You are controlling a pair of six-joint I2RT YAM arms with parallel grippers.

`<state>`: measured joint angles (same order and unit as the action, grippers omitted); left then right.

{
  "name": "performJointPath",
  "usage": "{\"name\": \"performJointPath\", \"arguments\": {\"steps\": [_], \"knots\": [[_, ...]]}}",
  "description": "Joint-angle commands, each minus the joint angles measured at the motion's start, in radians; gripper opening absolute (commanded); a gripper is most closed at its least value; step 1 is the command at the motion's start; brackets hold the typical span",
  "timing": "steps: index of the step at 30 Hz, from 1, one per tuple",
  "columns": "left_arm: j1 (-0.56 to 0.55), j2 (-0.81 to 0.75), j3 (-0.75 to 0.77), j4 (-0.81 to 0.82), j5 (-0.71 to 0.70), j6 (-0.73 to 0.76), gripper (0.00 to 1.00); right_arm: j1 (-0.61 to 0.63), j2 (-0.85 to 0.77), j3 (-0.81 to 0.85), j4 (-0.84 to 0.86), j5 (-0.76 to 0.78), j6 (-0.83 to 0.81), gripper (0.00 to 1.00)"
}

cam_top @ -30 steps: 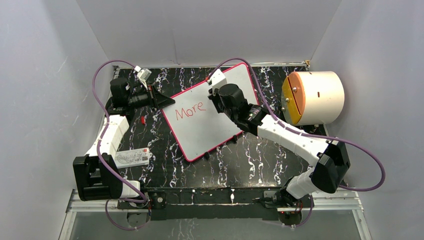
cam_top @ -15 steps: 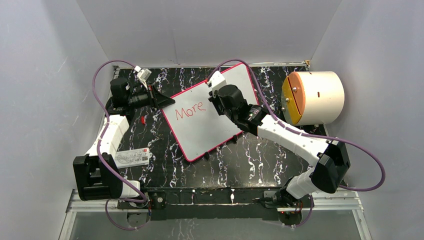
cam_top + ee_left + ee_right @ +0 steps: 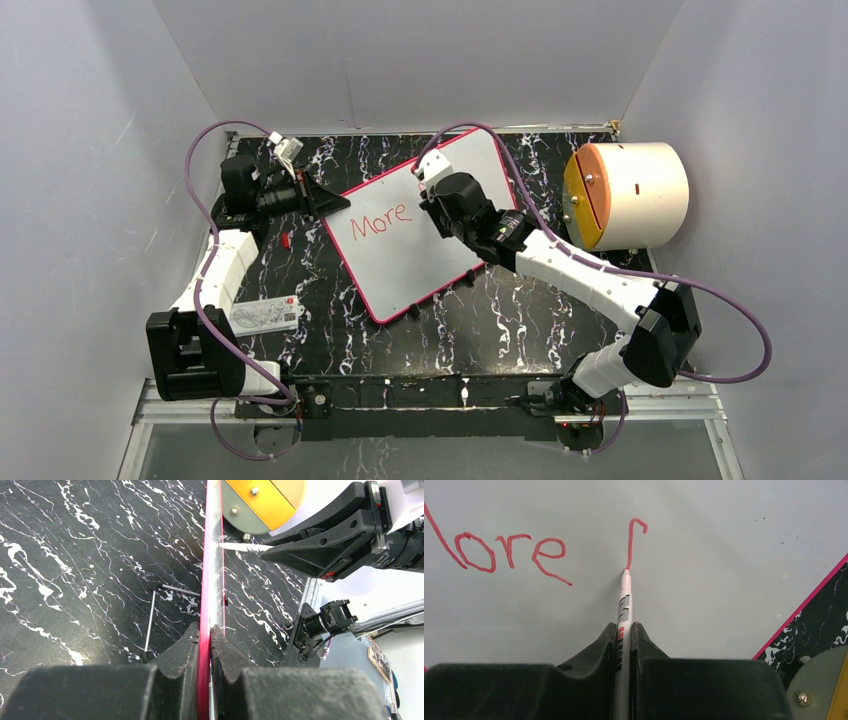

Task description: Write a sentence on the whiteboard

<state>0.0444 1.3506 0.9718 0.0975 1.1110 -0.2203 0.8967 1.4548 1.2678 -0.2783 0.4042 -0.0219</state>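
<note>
Since the earlier frame, the right wrist has edged slightly across the board, while the board and the left arm lie as before.

- **Table** [image 3: 500, 300]: black and marbled, carrying all the items.
- **Whiteboard** [image 3: 400, 265]: lies slantwise at the table's centre. Its red-pink rim is seen edge-on from the left wrist.
- **Drum** [image 3: 640, 195]: white with an orange face, at the table's far right, apart from the whiteboard.
- **Left gripper** [image 3: 205, 630]: closed on the whiteboard's left rim, with its fingers pressed to both faces.
- **Right gripper** [image 3: 624, 627]: closed on a white marker [image 3: 624, 597] (red tip touching the board surface).
- **Printed card** [image 3: 265, 315]: lies near the left arm's base.
- **Sentence** [image 3: 380, 220]: the red word "More" is complete. To its right is a single hooked stroke ending at the marker tip.
</note>
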Motion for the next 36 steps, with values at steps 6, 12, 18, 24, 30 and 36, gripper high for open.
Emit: {"name": "performJointPath", "arguments": {"steps": [6,12,18,24,30,36], "knots": [[-0.030,0.036,-0.031,-0.124,-0.030,0.056,0.00,-0.001,-0.021,0.004,-0.054,-0.060,0.040,0.00],[-0.031,0.034,-0.031,-0.124,-0.030,0.056,0.00,0.003,-0.024,0.013,-0.074,-0.075,0.039,0.00],[-0.031,0.032,-0.030,-0.124,-0.030,0.056,0.00,0.003,-0.073,0.004,-0.016,-0.088,0.048,0.00],[-0.031,0.033,-0.031,-0.124,-0.028,0.056,0.00,0.004,-0.102,-0.010,0.055,-0.011,0.047,0.00],[-0.030,0.033,-0.031,-0.124,-0.028,0.056,0.00,0.004,-0.069,-0.001,0.086,-0.002,0.037,0.00],[-0.031,0.035,-0.031,-0.124,-0.028,0.057,0.00,0.003,-0.047,0.005,0.102,-0.014,0.034,0.00]]}}
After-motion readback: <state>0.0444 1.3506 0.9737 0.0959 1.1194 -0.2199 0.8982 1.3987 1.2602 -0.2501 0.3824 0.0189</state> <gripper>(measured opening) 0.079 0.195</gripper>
